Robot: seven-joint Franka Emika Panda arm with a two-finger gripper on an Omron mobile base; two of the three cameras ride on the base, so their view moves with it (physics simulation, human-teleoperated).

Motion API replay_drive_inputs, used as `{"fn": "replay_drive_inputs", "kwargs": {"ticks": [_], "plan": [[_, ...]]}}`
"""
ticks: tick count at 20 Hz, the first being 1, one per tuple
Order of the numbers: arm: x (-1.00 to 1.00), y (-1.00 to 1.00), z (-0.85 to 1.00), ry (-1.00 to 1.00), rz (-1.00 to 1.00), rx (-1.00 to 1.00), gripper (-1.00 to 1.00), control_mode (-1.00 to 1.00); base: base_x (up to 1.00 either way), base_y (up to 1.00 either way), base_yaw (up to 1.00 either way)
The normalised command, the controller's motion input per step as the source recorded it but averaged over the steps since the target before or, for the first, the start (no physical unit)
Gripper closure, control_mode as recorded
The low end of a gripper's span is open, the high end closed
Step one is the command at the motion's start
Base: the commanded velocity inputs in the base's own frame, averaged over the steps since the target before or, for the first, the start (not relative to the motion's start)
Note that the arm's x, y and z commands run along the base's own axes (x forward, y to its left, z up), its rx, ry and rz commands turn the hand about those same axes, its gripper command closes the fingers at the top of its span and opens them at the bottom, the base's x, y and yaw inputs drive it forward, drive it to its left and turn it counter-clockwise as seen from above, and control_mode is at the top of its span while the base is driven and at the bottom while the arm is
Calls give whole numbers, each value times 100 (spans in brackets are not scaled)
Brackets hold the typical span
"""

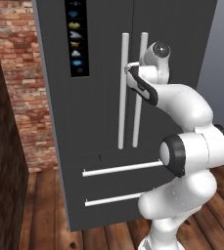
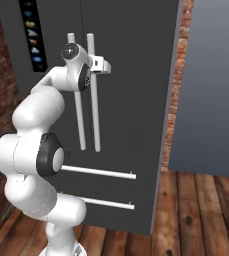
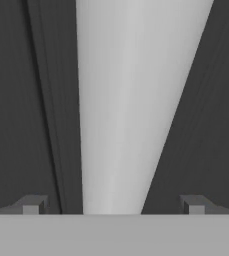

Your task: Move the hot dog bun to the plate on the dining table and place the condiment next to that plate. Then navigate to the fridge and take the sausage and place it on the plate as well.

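fridge (image 1: 99, 122) top cropped, end effector (image 1: 128, 70) fingertips hidden behind wrist

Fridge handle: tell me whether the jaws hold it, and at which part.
Nothing is held. The gripper is open, its jaws either side of the fridge's right bar handle, near its upper part.

No words or numbers can be read; the fridge (image 1: 99, 122) bears a black panel (image 1: 77, 36) of small icons, upper left.
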Motion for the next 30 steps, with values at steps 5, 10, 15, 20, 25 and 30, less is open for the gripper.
{"fn": "replay_drive_inputs", "kwargs": {"ticks": [5, 10, 15, 20, 25, 30], "plan": [[39, 0, -10, 0, 0, 0, -100, -100, 0, 0, 0], [38, 2, -14, 2, 0, 0, 100, -100, 0, 0, 0], [7, 1, -8, 7, 0, -1, 100, -100, 0, 0, 0], [-36, -24, -4, 3, -4, 0, 100, -100, 0, 0, 0], [-70, -60, 2, 5, -6, 0, 100, -100, 0, 0, 0], [-83, -68, 16, 0, -5, 0, 100, -100, 0, 0, 0]]}}
